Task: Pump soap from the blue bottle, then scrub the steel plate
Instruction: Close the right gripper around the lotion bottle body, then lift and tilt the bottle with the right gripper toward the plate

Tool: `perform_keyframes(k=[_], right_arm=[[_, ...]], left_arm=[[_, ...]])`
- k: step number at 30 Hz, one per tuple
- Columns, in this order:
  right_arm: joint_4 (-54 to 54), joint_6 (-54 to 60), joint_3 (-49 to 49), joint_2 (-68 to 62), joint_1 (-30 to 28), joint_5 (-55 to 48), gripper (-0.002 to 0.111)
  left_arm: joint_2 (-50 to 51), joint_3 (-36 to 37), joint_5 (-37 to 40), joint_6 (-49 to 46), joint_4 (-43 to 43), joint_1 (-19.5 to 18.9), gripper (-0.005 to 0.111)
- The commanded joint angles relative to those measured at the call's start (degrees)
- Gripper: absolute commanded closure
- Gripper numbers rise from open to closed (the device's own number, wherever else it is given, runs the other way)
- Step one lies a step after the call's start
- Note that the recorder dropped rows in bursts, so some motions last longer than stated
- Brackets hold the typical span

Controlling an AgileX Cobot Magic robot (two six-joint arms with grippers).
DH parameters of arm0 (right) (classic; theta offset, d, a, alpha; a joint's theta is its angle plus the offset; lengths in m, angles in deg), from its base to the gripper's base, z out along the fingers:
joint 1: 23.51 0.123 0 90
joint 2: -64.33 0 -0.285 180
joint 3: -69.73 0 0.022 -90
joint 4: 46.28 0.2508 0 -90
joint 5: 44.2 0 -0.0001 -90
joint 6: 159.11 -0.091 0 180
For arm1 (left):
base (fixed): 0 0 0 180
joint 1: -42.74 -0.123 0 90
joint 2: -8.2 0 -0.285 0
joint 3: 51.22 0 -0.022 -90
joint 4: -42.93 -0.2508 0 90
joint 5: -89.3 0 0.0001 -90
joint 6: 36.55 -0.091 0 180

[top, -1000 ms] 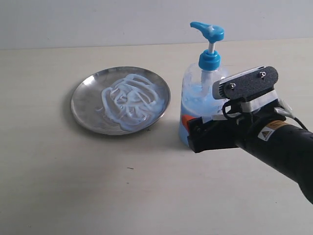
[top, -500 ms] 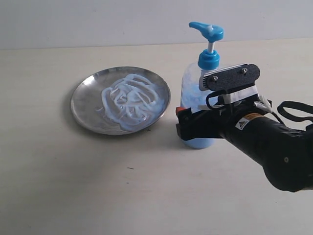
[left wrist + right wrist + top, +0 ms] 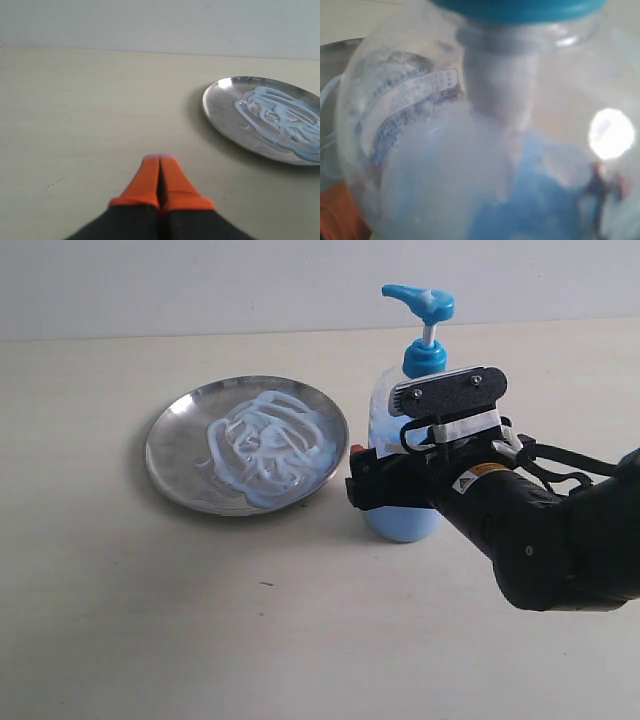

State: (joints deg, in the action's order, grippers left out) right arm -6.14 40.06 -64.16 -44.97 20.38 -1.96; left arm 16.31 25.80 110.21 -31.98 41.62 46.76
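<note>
The blue bottle (image 3: 405,455) stands right of the steel plate (image 3: 170,455), its blue pump head up and its spout pointing left. Swirls of pale blue soap (image 3: 262,445) cover the plate's middle. My right gripper (image 3: 395,480) is open, with the bottle's lower body between its fingers. One black finger with an orange tip (image 3: 357,476) shows on the bottle's plate side; the other is hidden. The bottle (image 3: 470,150) fills the right wrist view, with an orange fingertip (image 3: 340,212) beside it. My left gripper (image 3: 160,161) is shut and empty, short of the plate (image 3: 220,107).
The pale tabletop (image 3: 200,620) runs to a light wall at the back. My right arm (image 3: 560,540) crosses the lower right of the exterior view. The left arm does not appear in that view.
My right gripper has slid left around the bottle's body. The bottle has shifted slightly toward the plate. The plate and soap have not moved.
</note>
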Motion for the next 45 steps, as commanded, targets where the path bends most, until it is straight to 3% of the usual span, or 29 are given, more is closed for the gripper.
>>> perform_keyframes(k=[1,6,9,12,16,20,29,45], right_arm=[[0.4,0.1,-1.7,-1.7,0.1,2.9,0.004],[4.2,0.3,-2.6,-3.6,0.1,4.8,0.005],[4.2,0.3,-2.6,-4.2,0.1,6.1,0.015],[4.2,-0.3,-2.6,-4.5,0.1,6.2,0.035],[2.9,-0.3,-2.6,-4.5,0.1,7.0,0.077],[-1.3,-0.3,-2.6,-4.5,0.1,7.3,0.108],[-6.7,0.0,-2.6,-2.9,0.1,6.6,0.108],[-3.0,17.3,-4.9,-0.4,0.1,3.2,0.108]], left_arm=[[-0.3,0.2,-0.7,-0.2,-0.2,0.1,0.107],[-0.3,0.2,-0.7,-0.2,-0.2,0.1,0.107],[-0.3,0.2,-0.7,-0.2,-0.2,0.1,0.107],[-0.3,0.2,-0.7,-0.2,-0.2,0.1,0.107],[-0.3,0.2,-0.7,-0.2,-0.2,0.1,0.107],[-0.3,0.2,-0.7,-0.2,-0.2,0.1,0.107],[-0.3,0.2,-0.7,-0.2,-0.2,0.1,0.107],[-0.3,0.2,-0.7,-0.2,-0.2,0.1,0.107]])
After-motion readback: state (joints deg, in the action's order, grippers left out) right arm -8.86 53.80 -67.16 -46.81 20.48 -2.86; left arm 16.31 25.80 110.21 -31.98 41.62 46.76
